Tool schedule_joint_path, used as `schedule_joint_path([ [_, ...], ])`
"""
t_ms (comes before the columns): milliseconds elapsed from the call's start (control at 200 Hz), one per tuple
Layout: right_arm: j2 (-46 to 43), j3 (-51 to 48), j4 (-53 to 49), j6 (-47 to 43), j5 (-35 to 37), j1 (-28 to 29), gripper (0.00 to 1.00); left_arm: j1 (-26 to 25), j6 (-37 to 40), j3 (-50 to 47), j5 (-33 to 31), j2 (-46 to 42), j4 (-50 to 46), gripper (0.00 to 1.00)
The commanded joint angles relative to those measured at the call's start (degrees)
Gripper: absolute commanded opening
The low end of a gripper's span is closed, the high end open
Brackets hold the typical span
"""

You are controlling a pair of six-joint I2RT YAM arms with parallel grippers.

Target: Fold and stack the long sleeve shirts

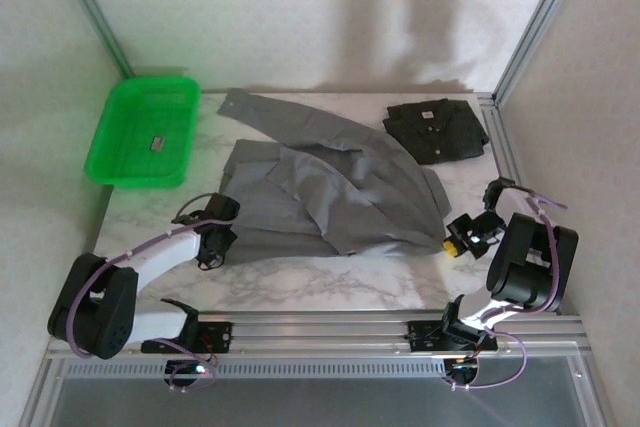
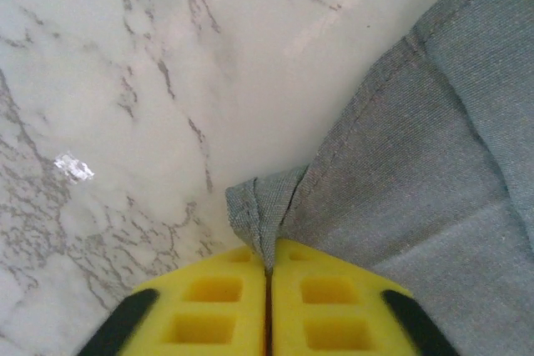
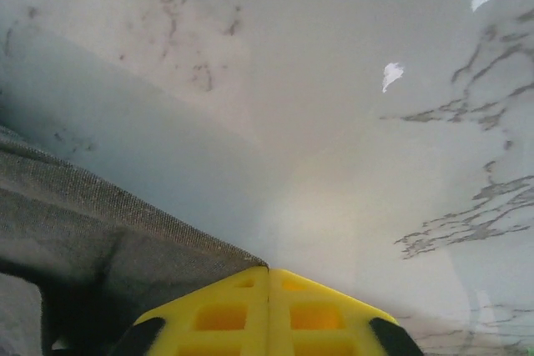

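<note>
From above, the grey shirt (image 1: 330, 192) lies spread open over the middle of the marbled surface (image 1: 300, 287), collar toward the far side and one sleeve reaching to the far left. The charcoal shirt (image 1: 437, 129) sits folded into a small packet at the far right, just beside the grey one's far-right edge. A green tray (image 1: 120, 137) stands at the far left, apart from both shirts, with a small dark item (image 1: 158, 143) lying in it. The left fingers (image 1: 222, 235) are down at the grey shirt's near-left corner. The right fingers (image 1: 455, 243), yellow pads showing, are at its near-right corner.

In the left wrist view, the left fingers (image 2: 275, 266) are closed pad against pad. A puckered corner of the grey shirt (image 2: 417, 164) is pinched in the line where the pads meet. The hem runs away to the far right, and bare surface (image 2: 125, 81) lies to the left.

In the right wrist view, the right fingers (image 3: 269, 279) are also pressed together with no gap between the yellow pads. The edge of the grey shirt (image 3: 100, 223) comes in from the left and ends at the seam between the tips, so they grip it there. The cloth hangs a little above the surface (image 3: 375, 164) and throws a soft shadow on it.
</note>
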Motion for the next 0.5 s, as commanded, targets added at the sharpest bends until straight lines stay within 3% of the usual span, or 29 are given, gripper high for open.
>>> schedule_joint_path([
  [0, -1.38, 0.01, -0.2, -0.37, 4.04, -1.11, 0.4, 1.37, -1.44, -1.88, -4.51, 0.25, 1.41, 0.52],
  [30, -2.32, 0.42, -1.0, -0.52, 4.16, -1.11, 0.48, 1.03, -1.7, -0.46, -5.15, -1.6, -0.77, 0.62],
  [100, -5.61, 1.93, -3.52, -1.2, 5.47, -1.11, 0.61, 0.64, -2.14, 4.15, -6.91, -7.07, -6.99, 0.73],
  [130, -7.05, 2.96, -4.87, -1.67, 6.22, -1.15, 0.65, 0.68, -1.99, 6.12, -7.28, -9.55, -9.34, 0.88],
  [235, -12.4, 7.37, -10.02, -2.57, 7.26, -1.1, 0.73, 0.64, -1.53, 14.9, -7.83, -15.58, -17.6, 0.99],
  [350, -14.46, 12.4, -13.86, -2.11, 5.67, 1.91, 0.75, 0.04, 1.27, 24.76, -6.07, -16.5, -19.31, 0.99],
  [495, -11.53, 15.15, -4.95, -0.75, -11.24, 10.39, 0.72, -4.08, 8.34, 33.93, 3.86, -3.32, -6.36, 0.96],
])
